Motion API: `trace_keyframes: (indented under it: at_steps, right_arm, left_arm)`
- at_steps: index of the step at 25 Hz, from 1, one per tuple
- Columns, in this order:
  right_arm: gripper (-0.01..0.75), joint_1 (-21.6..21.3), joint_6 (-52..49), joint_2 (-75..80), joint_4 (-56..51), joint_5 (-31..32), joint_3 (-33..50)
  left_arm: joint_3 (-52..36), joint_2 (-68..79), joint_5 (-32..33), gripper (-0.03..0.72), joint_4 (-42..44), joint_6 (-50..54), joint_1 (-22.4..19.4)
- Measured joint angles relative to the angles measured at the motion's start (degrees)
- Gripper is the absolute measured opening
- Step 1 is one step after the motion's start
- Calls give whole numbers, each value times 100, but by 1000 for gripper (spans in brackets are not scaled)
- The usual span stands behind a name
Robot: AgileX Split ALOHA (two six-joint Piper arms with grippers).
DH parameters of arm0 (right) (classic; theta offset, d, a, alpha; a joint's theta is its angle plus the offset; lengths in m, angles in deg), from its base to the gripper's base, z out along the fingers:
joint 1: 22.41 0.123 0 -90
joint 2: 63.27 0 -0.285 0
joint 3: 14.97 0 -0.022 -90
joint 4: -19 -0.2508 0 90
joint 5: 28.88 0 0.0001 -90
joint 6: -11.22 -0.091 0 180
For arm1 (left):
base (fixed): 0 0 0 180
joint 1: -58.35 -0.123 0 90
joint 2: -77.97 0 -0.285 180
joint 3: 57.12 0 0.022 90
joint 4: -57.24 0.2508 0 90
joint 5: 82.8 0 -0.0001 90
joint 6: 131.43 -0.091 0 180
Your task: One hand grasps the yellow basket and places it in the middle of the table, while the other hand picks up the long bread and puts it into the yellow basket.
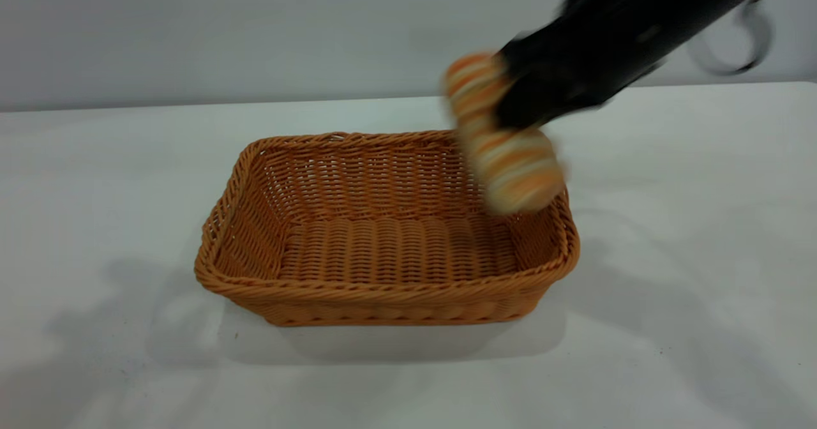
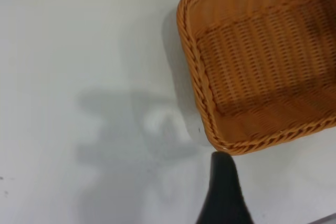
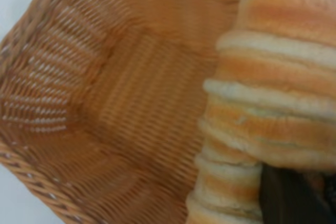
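1. A rectangular yellow basket (image 1: 387, 237) of woven wicker sits near the centre of the white worktop (image 1: 689, 327), empty inside.
2. The right gripper (image 1: 510, 113) reaches in from two o'clock in the exterior view, its jaws closed on the long bread (image 1: 504, 136), gripping it near the middle.
3. The striped bread hangs in the air above the basket's three o'clock end, clear of the floor and rim as far as can be seen. Its long axis runs from eleven o'clock down to five o'clock, tilted.
4. The basket floor lies below the bread and toward nine o'clock from the jaws; judged from this, lowering and letting go remains.
5. The left gripper (image 2: 224, 190) hovers just outside one basket corner, holding nothing; whether its jaws are wide or narrow cannot be told.
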Motion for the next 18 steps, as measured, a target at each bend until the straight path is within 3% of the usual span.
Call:
trace_keyframes:
  at_steps: [5, 9, 11, 13, 18]
  right_arm:
    - [117, 487, 531, 1051, -152, -194, -684]
    - [327, 449, 392, 1300, -69, 86, -922]
    - [451, 361, 64, 1070, 228, 520, -927]
    - [529, 231, -450, 680, 810, 1213, -927]
    - [571, -173, -2216, -895, 2659, 3048, -927]
  left_arm:
    - [0, -502, 354, 584, 151, 11, 0]
    - [0, -757, 853, 584, 263, 23, 0]
    - [-11, -863, 1124, 584, 383, 23, 0]
    - [-24, -980, 1202, 584, 488, 25, 0]
    - [-73, -1446, 1207, 584, 766, 39, 0]
